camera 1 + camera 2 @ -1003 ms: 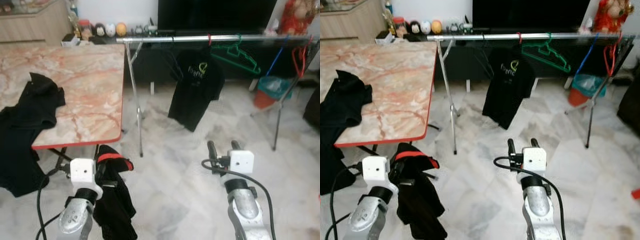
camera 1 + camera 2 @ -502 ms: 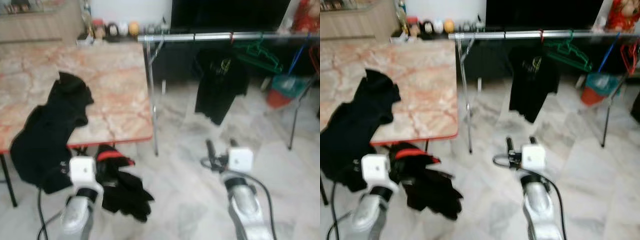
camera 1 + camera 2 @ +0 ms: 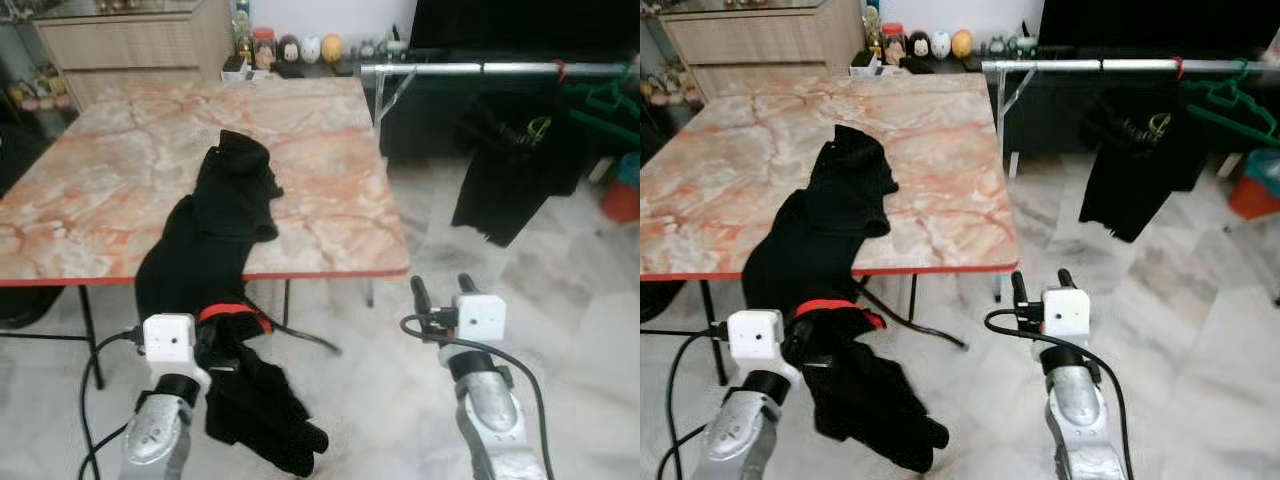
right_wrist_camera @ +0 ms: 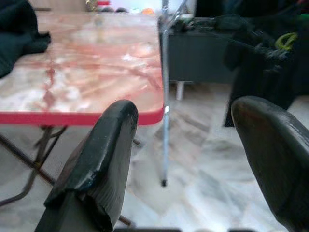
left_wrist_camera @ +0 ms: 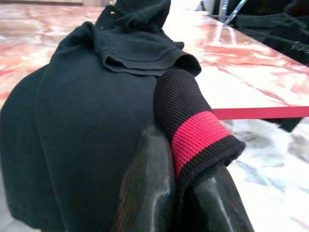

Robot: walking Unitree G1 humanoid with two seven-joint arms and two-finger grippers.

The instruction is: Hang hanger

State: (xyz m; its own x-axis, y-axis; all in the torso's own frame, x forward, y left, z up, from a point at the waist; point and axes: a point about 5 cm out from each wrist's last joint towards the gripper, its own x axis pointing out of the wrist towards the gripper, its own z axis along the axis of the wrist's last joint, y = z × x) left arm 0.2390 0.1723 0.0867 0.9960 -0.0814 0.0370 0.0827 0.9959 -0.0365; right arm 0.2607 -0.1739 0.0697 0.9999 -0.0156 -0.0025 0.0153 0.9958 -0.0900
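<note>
My left gripper (image 5: pixel 186 193) is shut on a black garment with a red band (image 5: pixel 195 135). The cloth hangs in a bunch (image 3: pixel 258 405) below the gripper, low in front of the table edge. No hanger can be made out in it. My right gripper (image 3: pixel 442 290) is open and holds nothing, above the marble floor. The silver clothes rail (image 3: pixel 480 69) runs across the far right. A black T-shirt (image 3: pixel 515 165) and a green hanger (image 3: pixel 605 100) hang from it.
A marble-patterned table with a red rim (image 3: pixel 100 200) stands straight ahead, with another black garment (image 3: pixel 225 210) draped over its near edge. Wooden drawers (image 3: pixel 130 40) and small figurines (image 3: pixel 300 47) line the back wall. An orange bin (image 3: pixel 622 195) sits far right.
The whole view has swung left: the table now sits in the middle and the rail has slid to the right edge. Both grippers have moved along with the view, and the left still holds the garment.
</note>
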